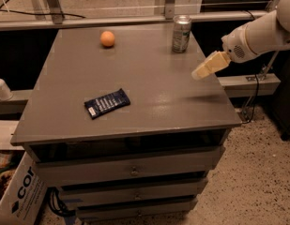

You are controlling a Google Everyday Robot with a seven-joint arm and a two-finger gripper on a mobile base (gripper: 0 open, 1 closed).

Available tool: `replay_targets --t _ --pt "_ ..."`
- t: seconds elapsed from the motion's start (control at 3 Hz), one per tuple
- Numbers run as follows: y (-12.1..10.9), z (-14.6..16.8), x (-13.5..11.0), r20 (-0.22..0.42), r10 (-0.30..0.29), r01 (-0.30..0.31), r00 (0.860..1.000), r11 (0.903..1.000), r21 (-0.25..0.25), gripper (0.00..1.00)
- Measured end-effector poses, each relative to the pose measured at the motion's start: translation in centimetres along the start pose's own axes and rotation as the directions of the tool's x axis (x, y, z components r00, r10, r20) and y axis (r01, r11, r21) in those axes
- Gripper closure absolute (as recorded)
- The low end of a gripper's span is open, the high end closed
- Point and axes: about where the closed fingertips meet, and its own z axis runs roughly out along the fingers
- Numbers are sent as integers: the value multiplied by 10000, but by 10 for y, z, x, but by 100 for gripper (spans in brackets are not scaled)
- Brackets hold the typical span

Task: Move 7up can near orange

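Note:
The 7up can (181,33) stands upright at the back right of the grey cabinet top (149,93). The orange (107,38) lies at the back, left of the can, about a third of the top's width away. My gripper (201,72) comes in from the right on a white arm (257,34). It hovers over the right edge of the top, in front of and to the right of the can, apart from it. It holds nothing that I can see.
A flat dark-blue snack wrapper (107,102) lies front left of centre. Drawers (133,170) sit below the top. A cardboard box (20,196) stands on the floor at the left. A rail (111,20) runs behind the cabinet.

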Motion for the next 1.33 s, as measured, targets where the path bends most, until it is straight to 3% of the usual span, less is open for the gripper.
replay_targets --t 0.33,0.67,1.33 --pt "-25 19 -4 1065 399 -449 9935 9980 451 0" --pt "-45 39 -11 2095 740 -879 9750 9945 578 0" --pt "-71 79 -25 3382 1692 -1835 9258 9830 107 0"
